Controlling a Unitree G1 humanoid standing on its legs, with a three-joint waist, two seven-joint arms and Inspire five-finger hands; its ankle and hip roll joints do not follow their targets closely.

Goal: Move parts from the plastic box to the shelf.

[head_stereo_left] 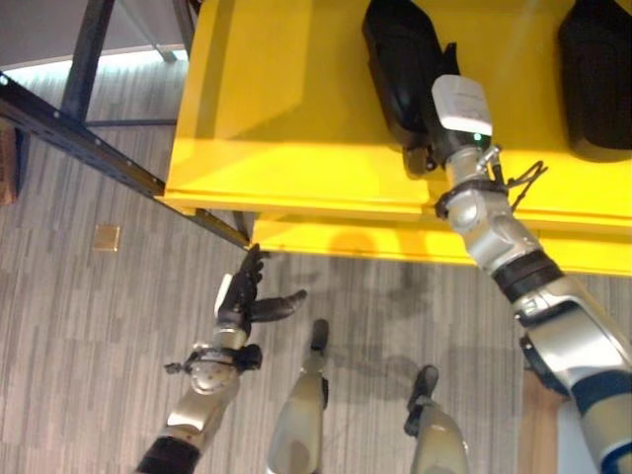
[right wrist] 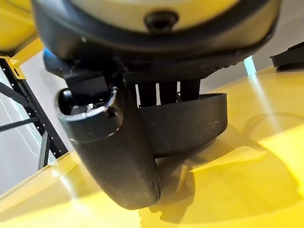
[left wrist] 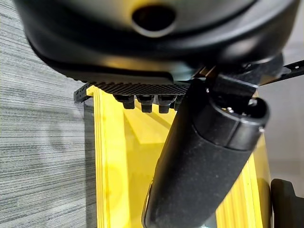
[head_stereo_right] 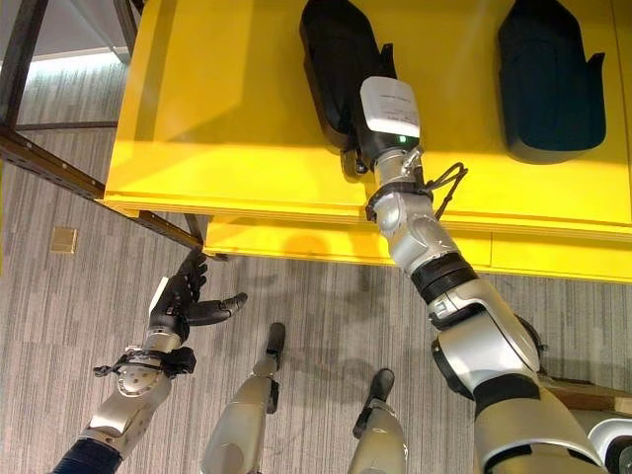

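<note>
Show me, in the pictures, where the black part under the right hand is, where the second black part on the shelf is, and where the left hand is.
black part under the right hand [head_stereo_right: 331, 54], right eye view, its upper body.
second black part [head_stereo_right: 548, 84], right eye view, its middle.
left hand [head_stereo_left: 240, 298], left eye view, its palm.

The yellow shelf [head_stereo_right: 227, 128] surface lay bare left of the two black parts [head_stereo_right: 336, 59] [head_stereo_right: 548, 84]; a clear strip separated them. The right hand [head_stereo_right: 370, 148] occupied the first part's near end. A dark rack frame [head_stereo_left: 89, 138] bounded the shelf's left side.
</note>
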